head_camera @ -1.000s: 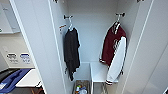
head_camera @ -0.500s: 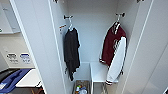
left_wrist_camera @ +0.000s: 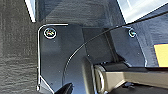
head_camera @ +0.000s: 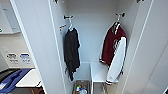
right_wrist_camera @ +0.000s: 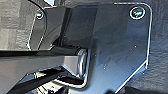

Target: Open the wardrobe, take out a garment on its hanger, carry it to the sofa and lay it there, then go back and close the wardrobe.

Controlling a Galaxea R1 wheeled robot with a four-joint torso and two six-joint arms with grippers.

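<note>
Neither end effector is gripping anything. Wardrobe (head_camera: 40, 37) is standing open; jacket (head_camera: 113, 47) is hanging inside on its hanger (head_camera: 117, 18). Next comes reaching that hanger's hook.

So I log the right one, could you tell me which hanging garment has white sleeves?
The dark red jacket, hanging on the right inside the open wardrobe; the black shirt on the left is plain dark all over.
</note>
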